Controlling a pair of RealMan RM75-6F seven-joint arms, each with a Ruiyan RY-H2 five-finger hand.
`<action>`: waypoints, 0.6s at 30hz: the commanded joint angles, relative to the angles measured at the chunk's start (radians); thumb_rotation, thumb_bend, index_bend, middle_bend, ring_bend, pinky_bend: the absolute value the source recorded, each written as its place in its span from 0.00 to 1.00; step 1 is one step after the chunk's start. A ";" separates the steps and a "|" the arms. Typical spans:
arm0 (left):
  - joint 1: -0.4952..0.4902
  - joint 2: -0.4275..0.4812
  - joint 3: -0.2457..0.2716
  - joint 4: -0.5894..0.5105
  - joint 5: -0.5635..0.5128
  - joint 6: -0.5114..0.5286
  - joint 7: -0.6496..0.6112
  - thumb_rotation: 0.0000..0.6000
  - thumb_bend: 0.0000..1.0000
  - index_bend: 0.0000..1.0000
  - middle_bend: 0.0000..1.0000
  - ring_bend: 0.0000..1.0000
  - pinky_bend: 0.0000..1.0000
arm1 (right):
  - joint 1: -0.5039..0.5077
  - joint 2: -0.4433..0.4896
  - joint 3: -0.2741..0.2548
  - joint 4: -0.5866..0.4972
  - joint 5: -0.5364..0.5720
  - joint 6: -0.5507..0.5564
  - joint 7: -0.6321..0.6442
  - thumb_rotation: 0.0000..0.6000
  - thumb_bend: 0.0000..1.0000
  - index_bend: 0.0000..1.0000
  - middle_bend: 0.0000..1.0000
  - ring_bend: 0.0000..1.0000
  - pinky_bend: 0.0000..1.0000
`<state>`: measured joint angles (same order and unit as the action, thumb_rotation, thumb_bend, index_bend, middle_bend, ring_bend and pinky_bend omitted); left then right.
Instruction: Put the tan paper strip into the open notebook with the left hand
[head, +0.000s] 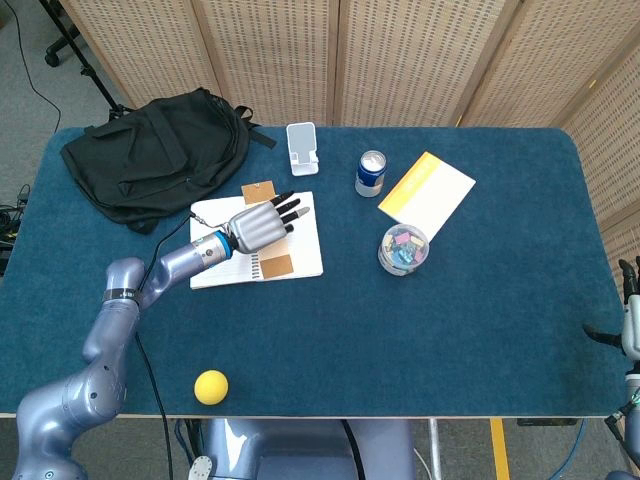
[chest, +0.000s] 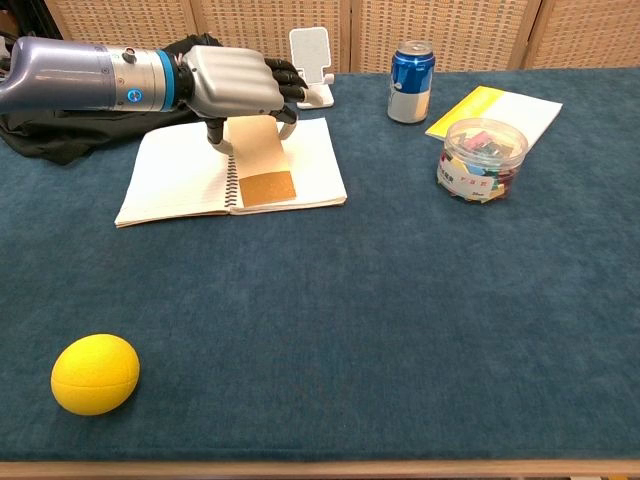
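The open notebook (head: 300, 245) (chest: 180, 175) lies left of centre on the blue table. The tan paper strip (head: 277, 266) (chest: 262, 165) runs along the notebook's spine, with its darker lower end resting on the page. My left hand (head: 258, 226) (chest: 235, 85) hovers over the strip's upper part and pinches it from above, with the other fingers spread toward the right page. A short piece of the strip shows beyond the notebook's far edge. My right hand (head: 628, 320) hangs off the table's right edge, away from everything, its fingers apart and holding nothing.
A black backpack (head: 155, 150) lies at the back left, with a white phone stand (head: 302, 147) just behind the notebook. A blue can (head: 370, 172), a yellow-edged booklet (head: 428, 192) and a clear tub of small items (head: 402, 248) stand to the right. A yellow ball (head: 210, 386) sits near the front edge.
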<state>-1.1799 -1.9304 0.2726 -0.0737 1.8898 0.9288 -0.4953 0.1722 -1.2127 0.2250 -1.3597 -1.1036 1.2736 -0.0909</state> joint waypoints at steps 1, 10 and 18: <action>-0.002 -0.002 0.002 0.000 0.001 0.003 0.002 1.00 0.22 0.59 0.00 0.00 0.00 | 0.000 0.000 0.000 0.000 0.001 0.000 0.000 1.00 0.00 0.00 0.00 0.00 0.00; -0.001 -0.003 0.003 0.002 -0.010 -0.002 0.011 1.00 0.18 0.07 0.00 0.00 0.00 | 0.000 0.001 0.001 0.002 0.003 -0.004 0.003 1.00 0.00 0.00 0.00 0.00 0.00; 0.003 -0.002 -0.017 -0.007 -0.040 0.020 -0.003 1.00 0.13 0.00 0.00 0.00 0.00 | -0.002 0.001 -0.001 -0.004 -0.001 0.003 0.000 1.00 0.00 0.00 0.00 0.00 0.00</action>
<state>-1.1783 -1.9324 0.2598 -0.0786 1.8546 0.9442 -0.4936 0.1703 -1.2121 0.2244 -1.3641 -1.1049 1.2762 -0.0908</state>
